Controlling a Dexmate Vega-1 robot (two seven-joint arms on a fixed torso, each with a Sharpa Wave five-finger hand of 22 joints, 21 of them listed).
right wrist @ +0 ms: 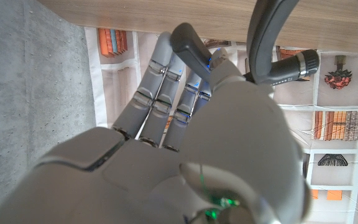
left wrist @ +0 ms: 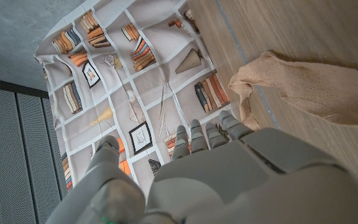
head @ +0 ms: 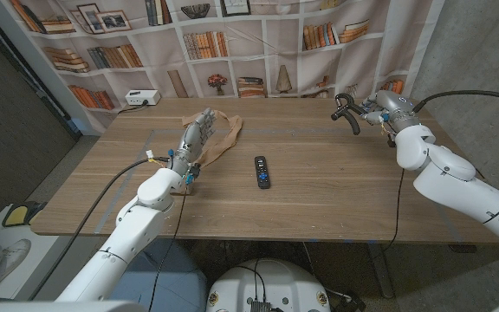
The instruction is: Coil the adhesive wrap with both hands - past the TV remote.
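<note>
Beside the tan wrap (head: 223,139), left hand (head: 196,136) fingers spread, empty; right hand (head: 372,107) unclear.

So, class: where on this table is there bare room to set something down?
Bare wood lies between the TV remote and the right hand, and along the near table edge. It is crowded where the left hand meets the adhesive wrap.

Left robot hand (head: 196,135) reaches forward, fingers extended; right robot hand (head: 366,110) (raised) — fingers curled, holding a black curved handle.

Even, soft indoor light, faint shadows, sharp head view, blurred close-up wrist foregrounds.
</note>
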